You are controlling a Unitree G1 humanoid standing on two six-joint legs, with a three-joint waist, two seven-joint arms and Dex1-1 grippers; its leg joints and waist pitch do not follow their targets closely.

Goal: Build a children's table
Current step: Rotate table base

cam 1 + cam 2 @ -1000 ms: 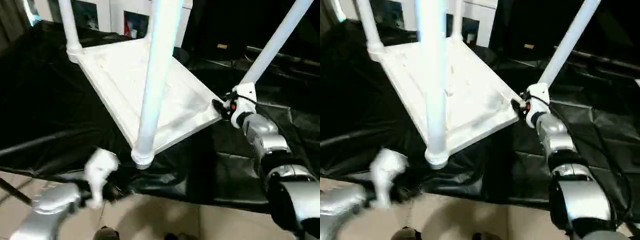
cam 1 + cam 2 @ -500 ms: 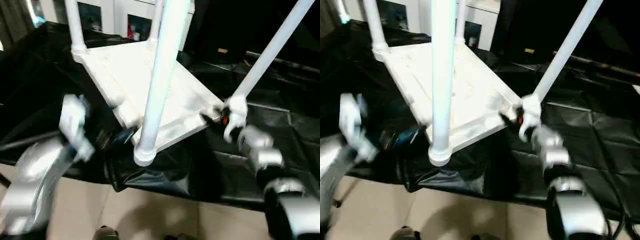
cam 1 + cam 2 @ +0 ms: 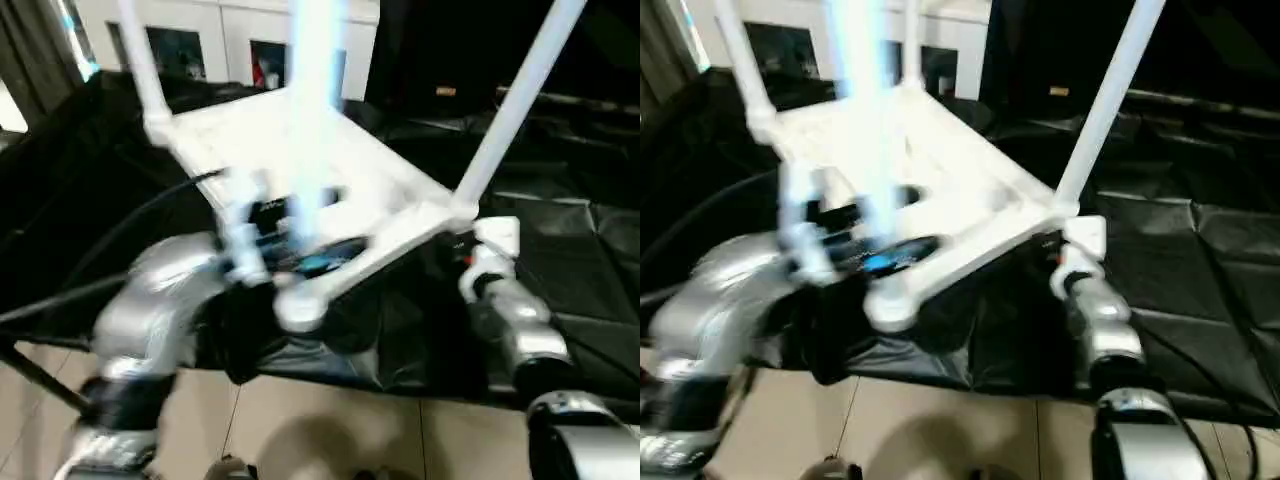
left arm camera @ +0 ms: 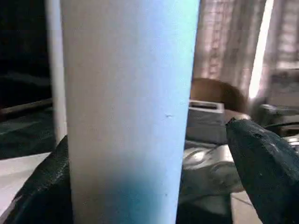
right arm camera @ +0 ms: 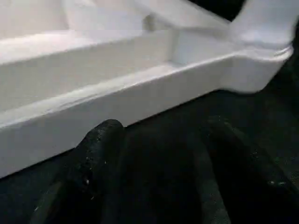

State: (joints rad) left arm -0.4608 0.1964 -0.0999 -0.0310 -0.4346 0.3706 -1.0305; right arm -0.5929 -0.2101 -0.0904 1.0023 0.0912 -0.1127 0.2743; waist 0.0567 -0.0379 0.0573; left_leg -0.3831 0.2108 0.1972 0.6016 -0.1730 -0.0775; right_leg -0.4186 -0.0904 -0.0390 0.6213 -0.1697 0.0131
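The children's table lies upside down, its white tabletop (image 3: 380,185) on black cloth with four white legs pointing up. The near leg (image 3: 312,120) rises from the front corner socket (image 3: 297,305). My left gripper (image 3: 305,238) is at this leg's lower part, and the leg (image 4: 131,107) stands between its open fingers (image 4: 261,163), with a gap on one side. The right leg (image 3: 510,110) stands at the right corner. My right gripper (image 3: 455,245) sits just below that corner, open, fingers (image 5: 96,154) close to the tabletop's rim (image 5: 140,93) with only cloth between them.
Black cloth (image 3: 570,270) covers the work surface and hangs over its front edge. Beige floor tiles (image 3: 330,420) lie below. A white glass-door cabinet (image 3: 210,40) stands at the back left. A black cable (image 3: 120,235) runs along my left arm.
My left arm has swung up from below the surface's front edge to the near leg, and its fingers now straddle it. The right gripper stays by the right corner.
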